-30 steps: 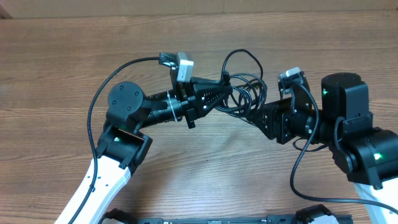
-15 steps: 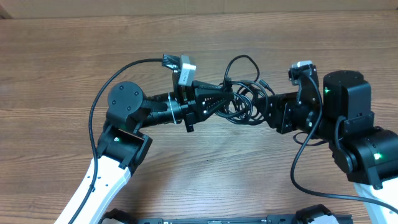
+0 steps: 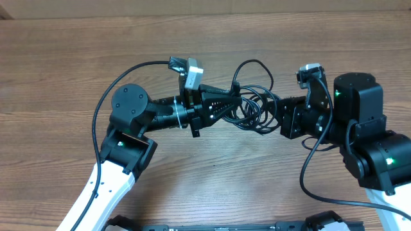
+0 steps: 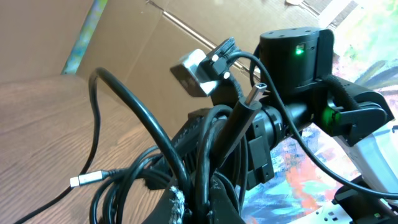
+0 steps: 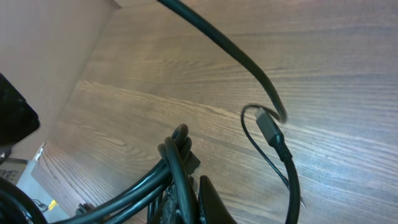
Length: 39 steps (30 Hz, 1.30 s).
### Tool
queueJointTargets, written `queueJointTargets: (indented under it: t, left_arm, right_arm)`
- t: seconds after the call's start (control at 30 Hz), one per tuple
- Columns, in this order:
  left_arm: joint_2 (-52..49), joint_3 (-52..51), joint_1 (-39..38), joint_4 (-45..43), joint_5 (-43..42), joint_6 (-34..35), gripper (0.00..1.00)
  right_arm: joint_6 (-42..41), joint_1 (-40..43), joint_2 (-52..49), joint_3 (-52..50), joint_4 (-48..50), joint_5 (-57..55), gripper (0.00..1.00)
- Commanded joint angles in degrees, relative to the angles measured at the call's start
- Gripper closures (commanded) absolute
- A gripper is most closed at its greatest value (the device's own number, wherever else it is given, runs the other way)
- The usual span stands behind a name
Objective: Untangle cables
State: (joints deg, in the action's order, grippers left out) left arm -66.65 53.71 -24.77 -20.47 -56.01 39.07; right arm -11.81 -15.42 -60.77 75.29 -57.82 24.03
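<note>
So the cables are one bunched-up tangle sitting right between the two claws, over the wood table. The left gripper is clamped tight on its side of the bundle. The right gripper faces it and is pinched down on the other side. One loop arcs out just past the left claw's tip. In the left wrist view a silver-tipped plug dangles left of the fingers. In the right wrist view a dark plug sits off to the right of that claw.
</note>
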Motion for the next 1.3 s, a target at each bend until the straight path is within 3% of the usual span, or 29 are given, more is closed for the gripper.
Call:
queueJointTargets:
  t: [0.0,0.27,0.4,0.87,1.27]
  left_arm:
    - [0.74,0.55,-0.37,2.16,0.31,1.03,0.96]
    - [0.74,0.55,-0.37,13.90,14.38,4.70,0.96]
    - [0.74,0.55,-0.37,16.37,17.20,5.95,0.96]
    - [0.74,0.55,-0.68,17.27,9.44,3.13,0.96]
    - [0.74,0.55,-4.44,16.74,10.36,1.57,0.96]
  right_arm:
    - [-0.20,0.04,1.01,0.92,1.66,-0.09,0.96]
    - [-0.20,0.04,6.38,0.92,3.85,1.75,0.96]
    - [-0.26,0.04,8.57,0.92,4.98,1.77,0.96]
    - [-6.38,0.04,9.07,0.92,11.28,1.77,0.96]
    - [-9.46,0.04,5.44,0.92,9.70,1.75,0.96]
